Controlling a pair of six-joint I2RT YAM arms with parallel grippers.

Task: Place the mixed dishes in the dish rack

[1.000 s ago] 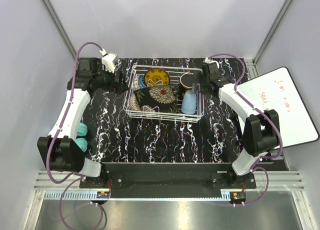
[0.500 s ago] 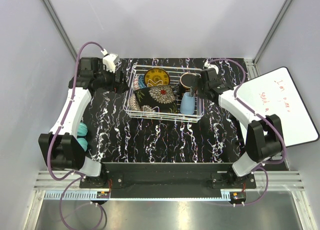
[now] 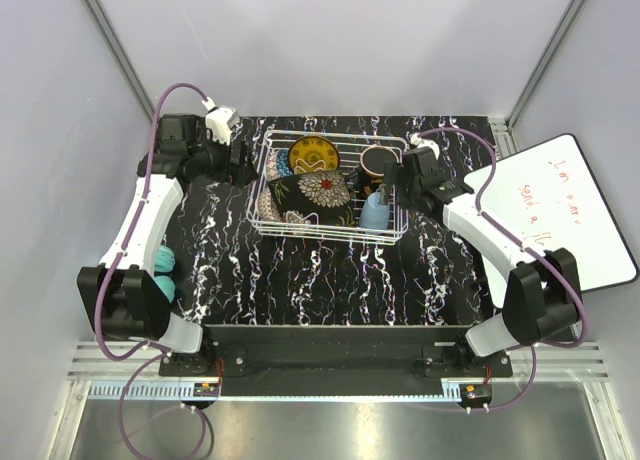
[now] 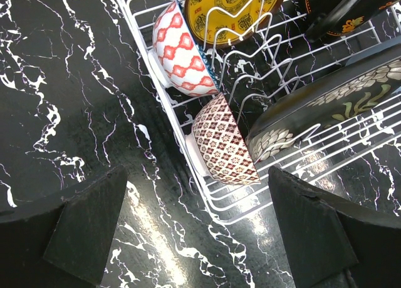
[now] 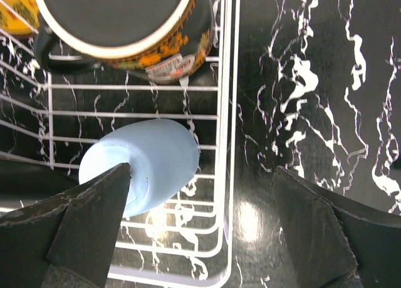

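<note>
- Nearest us, on the left of the table (image 3: 300, 280), we spot two teal items (image 3: 163, 272). They are no part of this job and sit well apart from the rack (image 3: 330, 238).
- Along the rack's front, the black plate (image 3: 315, 197) leans on its edge among the tines, with the cup (image 5: 147, 166) standing upside down in the right corner.
- The right gripper (image 5: 202, 194) hovers over that corner, jaws spread wide and holding nothing. One finger is over the cup, the other out over the table.
- On the left side, the beige bowl (image 4: 222, 144) stands on edge against the wall, and the blue bowl (image 4: 182, 50), red diamonds outside, stands just behind it.
- The left gripper (image 4: 197, 203) hangs over the rack's left edge beside those bowls, fully released and empty.
- At the far end we have the yellow plate (image 3: 313, 154) upright in the tines and the mug (image 3: 375, 161) beside it, mouth up.
- Our call: all six dishes are in, none is left on the table, and loading looks done. Only pulling the arms clear seems to remain.
</note>
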